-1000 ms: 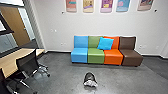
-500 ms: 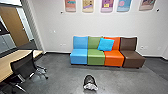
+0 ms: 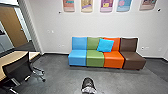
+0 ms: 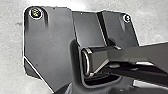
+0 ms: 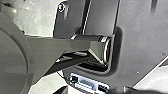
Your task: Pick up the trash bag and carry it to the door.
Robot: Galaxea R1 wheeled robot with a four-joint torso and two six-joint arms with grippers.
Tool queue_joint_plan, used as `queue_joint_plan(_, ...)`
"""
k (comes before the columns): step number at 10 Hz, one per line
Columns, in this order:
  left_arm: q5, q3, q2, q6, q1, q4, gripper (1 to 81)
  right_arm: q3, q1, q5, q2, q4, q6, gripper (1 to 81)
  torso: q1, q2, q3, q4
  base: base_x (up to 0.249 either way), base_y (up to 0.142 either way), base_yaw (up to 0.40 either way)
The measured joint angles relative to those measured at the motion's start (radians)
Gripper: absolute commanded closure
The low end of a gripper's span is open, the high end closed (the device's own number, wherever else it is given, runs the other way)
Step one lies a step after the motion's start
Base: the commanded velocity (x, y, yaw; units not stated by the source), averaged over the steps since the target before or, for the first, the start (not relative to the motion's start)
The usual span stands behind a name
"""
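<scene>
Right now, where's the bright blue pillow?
In the head view, the bright blue pillow is just right of the picture's middle, leaning on the seat backs where the green seat meets the orange seat.

seats (image 3: 106,58) nr wall (image 3: 57,25), desk (image 3: 12,59) l., poss. bag (image 3: 88,83) in frt
</scene>
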State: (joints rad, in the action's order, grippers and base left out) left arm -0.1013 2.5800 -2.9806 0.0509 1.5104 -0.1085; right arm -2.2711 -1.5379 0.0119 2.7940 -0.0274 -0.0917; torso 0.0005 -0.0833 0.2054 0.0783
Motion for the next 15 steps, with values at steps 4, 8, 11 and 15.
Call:
queue_joint_plan(4, 0.000, 0.000, -0.001, 0.000, 0.000, 0.000, 1.0, -0.001, 0.000, -0.001, -0.001, 0.000, 0.000, 1.0, 0.000, 0.000, 0.000, 0.000, 0.164, 0.000, 0.000)
queue_joint_plan(8, -0.002, 0.000, -0.001, 0.000, -0.005, 0.000, 1.0, -0.003, 0.003, -0.001, -0.002, 0.000, 0.000, 1.0, 0.000, 0.000, 0.000, 0.000, 0.164, 0.000, 0.000)
queue_joint_plan(11, -0.001, 0.000, 0.000, 0.000, -0.005, 0.000, 1.0, -0.003, 0.003, 0.000, -0.001, 0.000, 0.000, 1.0, 0.000, 0.000, 0.000, 0.000, 0.164, 0.000, 0.000)
queue_joint_plan(15, 0.000, 0.000, 0.000, 0.000, -0.005, 0.000, 1.0, -0.003, 0.003, 0.000, -0.001, 0.001, 0.000, 1.0, 0.000, 0.000, 0.000, 0.000, 0.164, 0.000, 0.000)
